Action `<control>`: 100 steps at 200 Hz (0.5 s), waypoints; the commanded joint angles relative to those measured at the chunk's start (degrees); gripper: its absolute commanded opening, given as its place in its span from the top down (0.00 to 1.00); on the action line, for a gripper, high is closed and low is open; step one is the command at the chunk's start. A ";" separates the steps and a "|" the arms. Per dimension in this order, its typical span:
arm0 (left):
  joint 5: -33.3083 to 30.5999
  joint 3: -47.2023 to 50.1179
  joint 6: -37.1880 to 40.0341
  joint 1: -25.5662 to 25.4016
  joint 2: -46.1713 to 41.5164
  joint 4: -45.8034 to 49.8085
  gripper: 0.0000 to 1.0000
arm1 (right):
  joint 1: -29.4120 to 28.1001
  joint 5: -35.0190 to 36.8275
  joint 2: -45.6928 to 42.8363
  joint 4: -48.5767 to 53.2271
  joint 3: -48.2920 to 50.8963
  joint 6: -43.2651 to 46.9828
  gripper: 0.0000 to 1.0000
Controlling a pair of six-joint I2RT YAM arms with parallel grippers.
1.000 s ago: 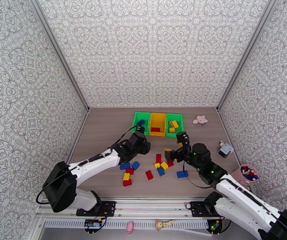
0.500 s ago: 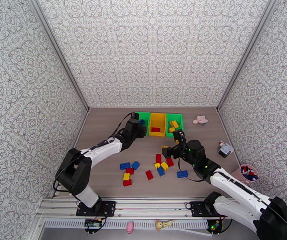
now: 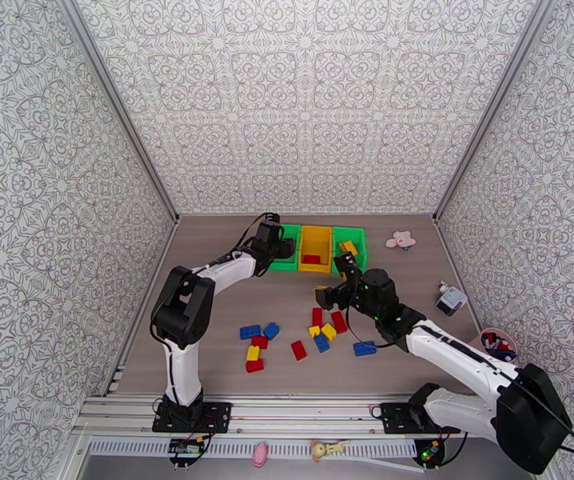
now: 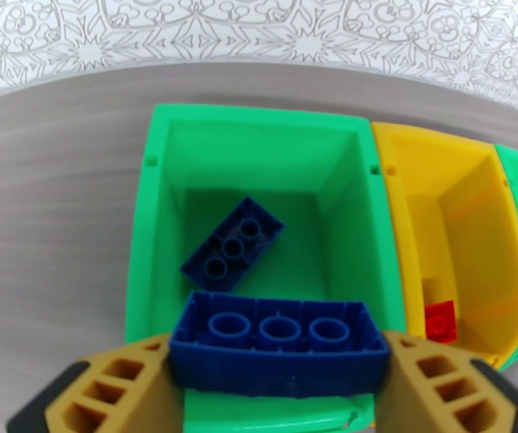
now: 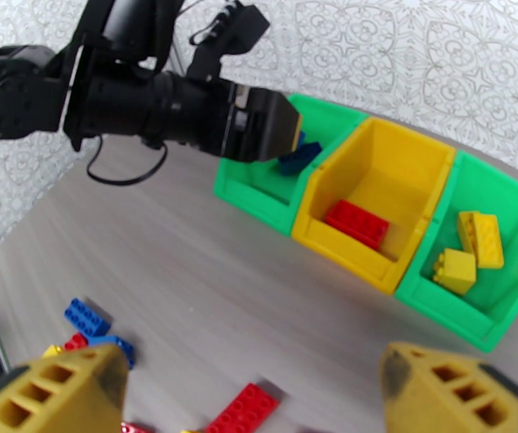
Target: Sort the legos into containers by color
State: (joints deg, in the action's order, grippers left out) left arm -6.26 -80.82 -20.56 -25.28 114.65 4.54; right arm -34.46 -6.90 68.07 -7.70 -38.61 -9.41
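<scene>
Left gripper (image 4: 279, 373), clamped on a blue brick (image 4: 279, 340) by its short ends, hangs over the left green bin's (image 4: 252, 128) near rim; right gripper (image 5: 252, 391) stands wide apart.

place: robot lab test cell | walls: patterned panels (image 3: 311, 98) ahead of and either side of left pincer (image 3: 285, 249) and right pincer (image 3: 333, 280) | under them: wood-grain tabletop (image 3: 207, 274) | behind them: aluminium rail (image 3: 303, 410) carrying arm bases (image 3: 199, 416)
</scene>
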 commanded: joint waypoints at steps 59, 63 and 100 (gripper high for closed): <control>0.72 1.55 3.92 -0.21 -7.45 1.71 0.09 | -0.29 3.55 -1.75 2.64 -1.83 -0.03 0.05; 0.60 2.14 4.09 -0.30 -8.20 1.62 0.08 | -0.34 4.10 -1.80 2.92 -1.87 -0.27 0.05; 0.72 8.52 6.46 -1.94 -16.83 1.03 0.01 | -0.28 11.00 -3.02 7.95 -2.39 -2.50 0.06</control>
State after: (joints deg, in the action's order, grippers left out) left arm -5.72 -76.07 -16.88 -25.91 104.03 5.76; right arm -34.46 -2.02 66.54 -4.56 -39.55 -9.98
